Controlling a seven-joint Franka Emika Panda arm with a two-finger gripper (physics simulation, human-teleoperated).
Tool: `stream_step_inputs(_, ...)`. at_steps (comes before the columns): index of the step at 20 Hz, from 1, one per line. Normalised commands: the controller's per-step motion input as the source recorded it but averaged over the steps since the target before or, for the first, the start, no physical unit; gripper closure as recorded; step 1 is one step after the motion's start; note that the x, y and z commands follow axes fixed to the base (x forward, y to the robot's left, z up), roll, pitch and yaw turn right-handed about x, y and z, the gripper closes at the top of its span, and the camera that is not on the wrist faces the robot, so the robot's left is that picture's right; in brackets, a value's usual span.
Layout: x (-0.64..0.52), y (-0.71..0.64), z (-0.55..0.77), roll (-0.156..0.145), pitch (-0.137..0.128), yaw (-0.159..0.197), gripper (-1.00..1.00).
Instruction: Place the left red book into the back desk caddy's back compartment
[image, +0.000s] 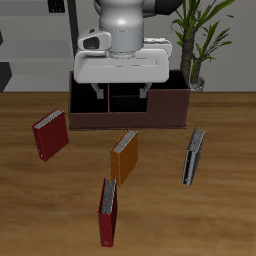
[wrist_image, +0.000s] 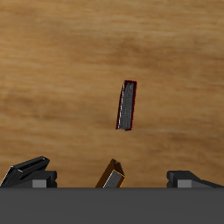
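**Nothing grasped yet: the pick is still ahead**

We hover near the back desk caddy (image: 128, 105), jaws spread and empty. The left red book (image: 194, 157) stands on the bench (image: 225, 215), apart from the orange book (image: 124, 155). Reaching, gripping, carrying and slotting it into the back compartment (image: 125, 94) all remain.

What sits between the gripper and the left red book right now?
Only bare table lies between the gripper and the left red book; the exterior view shows it.

Looks like home/office study: wood desk (image: 225, 215) w/ books, caddy (image: 170, 112), potted plant (image: 200, 35).
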Motion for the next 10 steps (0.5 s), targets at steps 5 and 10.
stream_step_inputs(5, 0.30, -0.05, 0.11, 0.016, -0.036, 0.036, -1.00)
stream_step_inputs(10, 0.24, -0.20, 0.08, -0.028, -0.015, -0.018, -1.00)
